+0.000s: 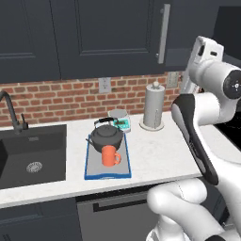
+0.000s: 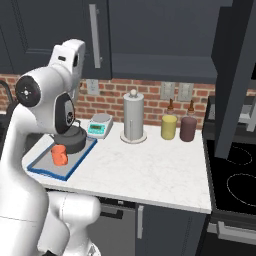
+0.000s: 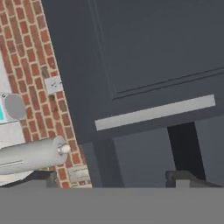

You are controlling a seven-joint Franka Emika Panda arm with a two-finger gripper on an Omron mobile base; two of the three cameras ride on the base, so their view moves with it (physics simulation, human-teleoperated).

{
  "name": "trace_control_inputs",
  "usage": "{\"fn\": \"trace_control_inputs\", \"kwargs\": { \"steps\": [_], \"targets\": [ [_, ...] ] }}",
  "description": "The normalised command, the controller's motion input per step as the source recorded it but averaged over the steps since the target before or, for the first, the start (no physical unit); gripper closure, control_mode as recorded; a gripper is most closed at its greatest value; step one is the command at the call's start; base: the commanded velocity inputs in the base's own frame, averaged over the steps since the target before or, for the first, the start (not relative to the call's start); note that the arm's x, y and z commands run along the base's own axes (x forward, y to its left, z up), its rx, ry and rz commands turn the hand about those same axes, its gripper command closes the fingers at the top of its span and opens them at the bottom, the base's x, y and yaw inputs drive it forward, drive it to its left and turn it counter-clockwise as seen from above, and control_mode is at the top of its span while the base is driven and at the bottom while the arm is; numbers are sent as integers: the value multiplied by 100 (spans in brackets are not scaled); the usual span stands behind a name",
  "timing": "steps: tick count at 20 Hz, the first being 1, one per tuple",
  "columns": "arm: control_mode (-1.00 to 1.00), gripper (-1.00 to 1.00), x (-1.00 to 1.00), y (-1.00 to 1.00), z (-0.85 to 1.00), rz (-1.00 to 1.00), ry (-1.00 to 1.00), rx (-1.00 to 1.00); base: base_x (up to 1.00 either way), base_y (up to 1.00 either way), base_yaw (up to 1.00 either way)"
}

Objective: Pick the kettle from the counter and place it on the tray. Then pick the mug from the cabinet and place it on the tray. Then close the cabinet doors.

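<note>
Left base view: kettle (image 1: 107,137) and mug (image 1: 110,156) on tray (image 1: 92,172), mug at 6 o'clock of kettle. Left door (image 1: 113,35) shut; right door (image 2: 235,80) open, still to close. Hand (image 3: 111,178) spread, empty.

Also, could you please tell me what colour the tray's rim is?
Blue, around the grey tray; the left base view shows it best.

Place: a rendered home kitchen.
Worktop: white stone counter (image 1: 155,155) with a black sink (image 1: 30,157) and tap (image 1: 12,110).
Wall: red brick (image 1: 61,101), sockets (image 1: 104,84).
Storage: dark wall cabinet (image 1: 94,33).
Cooking: black hob (image 2: 235,185).
Kitchenware: kettle (image 1: 107,135), mug (image 1: 110,156), paper-towel roll (image 2: 133,116), jars (image 2: 169,127).
</note>
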Motion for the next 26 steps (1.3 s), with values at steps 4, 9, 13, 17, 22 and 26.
{"fn": "trace_control_inputs", "kwargs": {
  "steps": [4,9,13,17,22,26],
  "targets": [
    [-100,-100,-43,-72,12,-11,-8,53,0,0,0],
    [-100,-100,-44,-72,9,0,-24,71,0,0,0],
    [-100,-100,-35,-74,10,-4,-16,68,0,0,0],
    [-100,-100,-35,-65,4,-14,0,71,0,0,0],
    [-100,-100,-50,-31,-3,-17,0,80,0,0,0],
    [-100,-100,-42,-33,-6,-14,-15,77,0,0,0]
  ]
}}
